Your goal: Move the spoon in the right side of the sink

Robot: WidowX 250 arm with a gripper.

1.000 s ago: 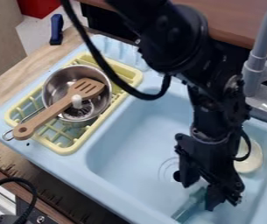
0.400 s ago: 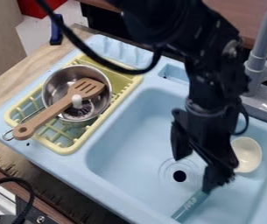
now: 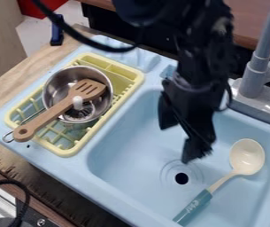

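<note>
The gripper (image 3: pixel 175 142) hangs over the middle of the sink, above and to the left of the spoon, with its fingers apart and nothing between them. Lying on the sink floor toward the right side is the spoon (image 3: pixel 247 156). Its cream bowl points to the upper right, and its teal handle runs down left to the sink's near edge. The blue sink (image 3: pixel 128 133) has its drain hole left of the spoon, just below the gripper.
Left of the basin, a yellow dish rack (image 3: pixel 66 151) holds a metal pot (image 3: pixel 52 91) with a wooden spatula (image 3: pixel 48 116) across it. A grey faucet (image 3: pixel 256 71) rises at the right back. A blue clamp (image 3: pixel 57 31) stands behind the rack.
From beside the spoon's handle, the gripper has moved up and to the left, away from it. The spoon has stayed in place and is now uncovered.
</note>
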